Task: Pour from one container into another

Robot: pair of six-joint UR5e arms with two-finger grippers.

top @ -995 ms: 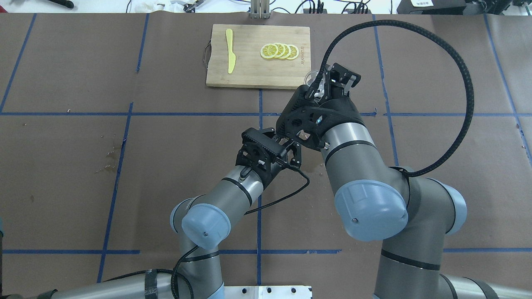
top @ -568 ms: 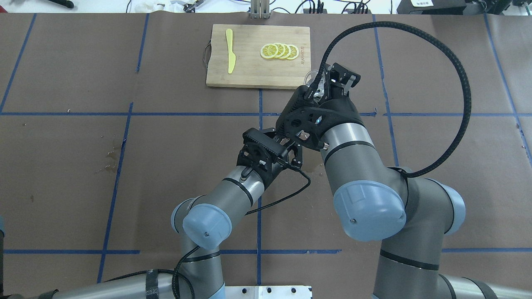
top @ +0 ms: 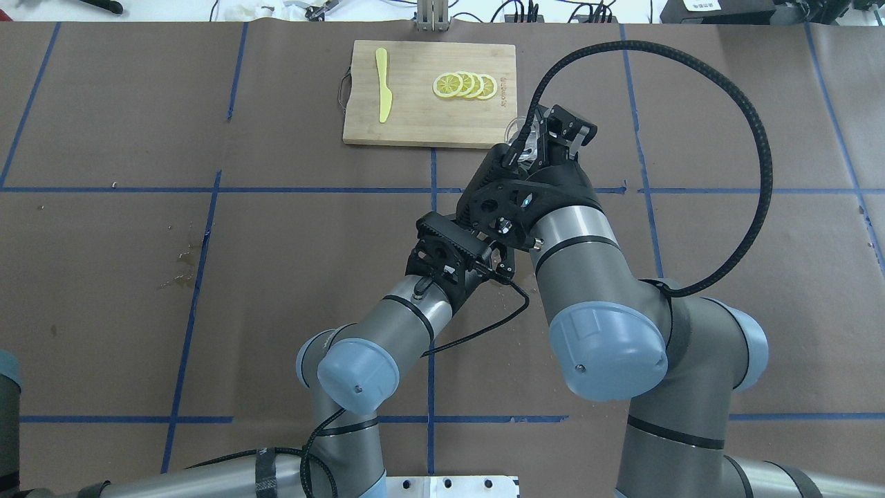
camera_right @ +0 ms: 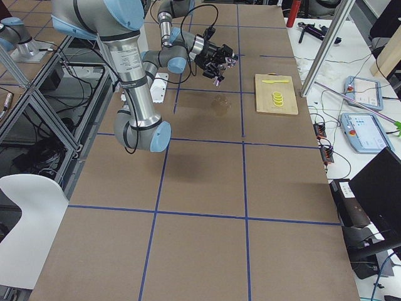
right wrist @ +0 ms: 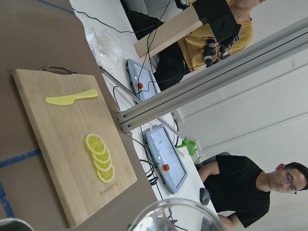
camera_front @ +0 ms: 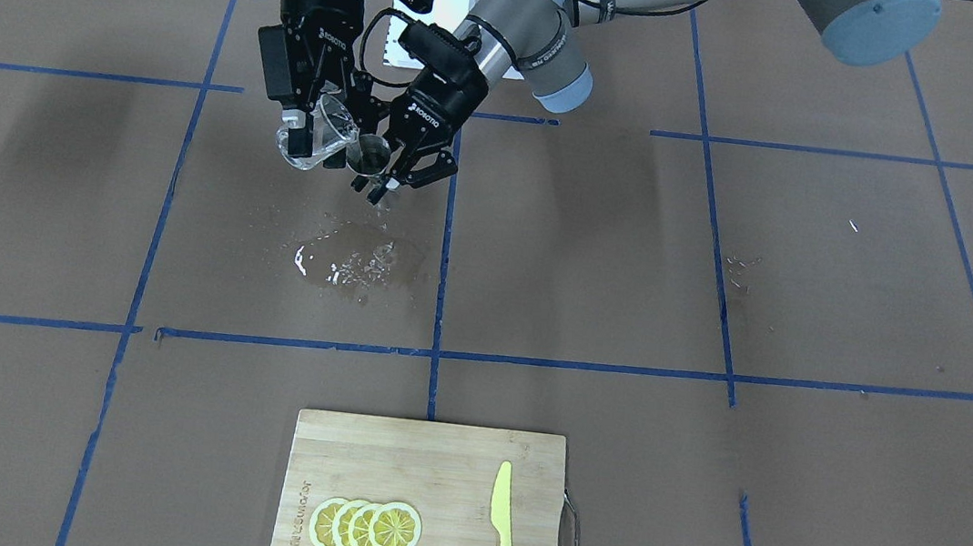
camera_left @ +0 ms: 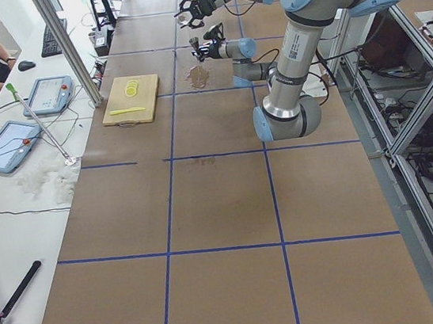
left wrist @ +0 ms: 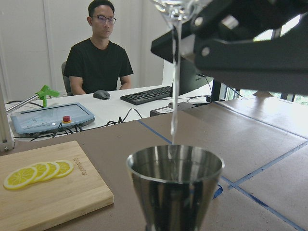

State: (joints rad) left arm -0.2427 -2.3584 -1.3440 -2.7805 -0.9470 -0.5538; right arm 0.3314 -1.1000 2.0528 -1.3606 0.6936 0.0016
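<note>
In the front-facing view the clear glass tumbler [camera_front: 317, 136] is tipped over in mid-air, with my right gripper [camera_front: 309, 146] shut on it. Right beside it hangs the steel jigger [camera_front: 368, 156], upright, with my left gripper [camera_front: 380, 180] shut on its lower part. The left wrist view shows a thin stream of water [left wrist: 175, 82] falling from the tumbler's lip [left wrist: 174, 6] into the jigger's cup [left wrist: 175, 179]. In the right wrist view the tumbler's rim [right wrist: 175, 215] fills the bottom edge. From overhead, the right wrist [top: 529, 197] hides most of both.
A wet puddle [camera_front: 343, 260] lies on the brown paper below the grippers. A bamboo cutting board [camera_front: 438, 460] at the table's far side carries lemon slices [camera_front: 366, 527] and a yellow plastic knife [camera_front: 504, 536]. Operators sit beyond that edge.
The left arm has shifted a little to the right and forward, tucking closer under the right wrist. The right wrist has rolled slightly.
</note>
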